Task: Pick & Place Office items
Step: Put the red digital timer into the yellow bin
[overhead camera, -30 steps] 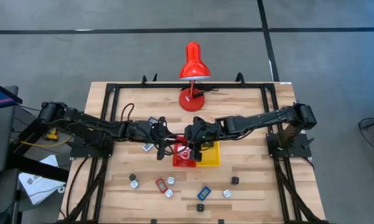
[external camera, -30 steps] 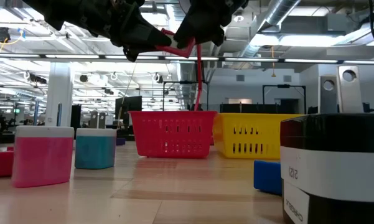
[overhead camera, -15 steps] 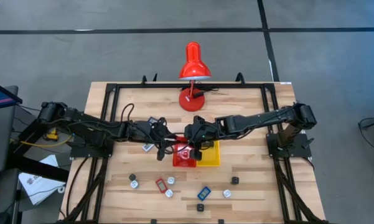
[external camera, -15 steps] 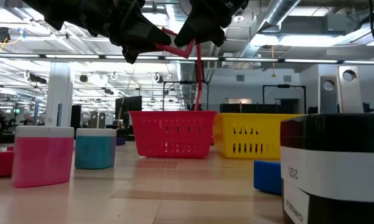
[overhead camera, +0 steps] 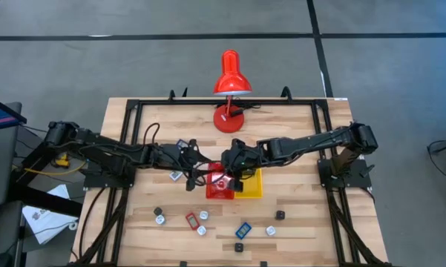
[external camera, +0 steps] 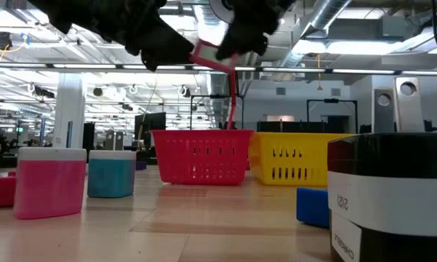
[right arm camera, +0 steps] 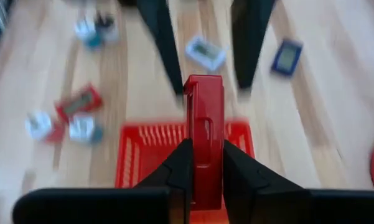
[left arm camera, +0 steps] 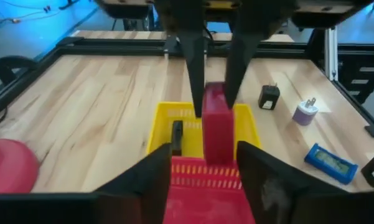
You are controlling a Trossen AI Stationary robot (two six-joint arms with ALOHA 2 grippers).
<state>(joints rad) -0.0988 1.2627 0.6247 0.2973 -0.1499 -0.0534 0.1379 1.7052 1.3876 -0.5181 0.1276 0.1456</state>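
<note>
High view shows me both arms meeting over the red tray [overhead camera: 221,191], with the yellow tray [overhead camera: 249,187] touching it on the right. From the left, my left gripper [overhead camera: 200,175] has its fingers spread apart on either side of the flat red item [right arm camera: 204,127], clear of it in the right wrist view. My right gripper [overhead camera: 230,172] is clamped tight on that item, pinching its right-hand end so it lies nearly level above the red tray.

I judge the item light, stiff and smooth plastic, so a grip across its flat faces should hold well, though it could pivot if only the tip is caught.

Other office items lie scattered on the near part of the table [overhead camera: 297,222], among them another red flat piece [overhead camera: 191,219] and a blue one [overhead camera: 243,230].
</note>
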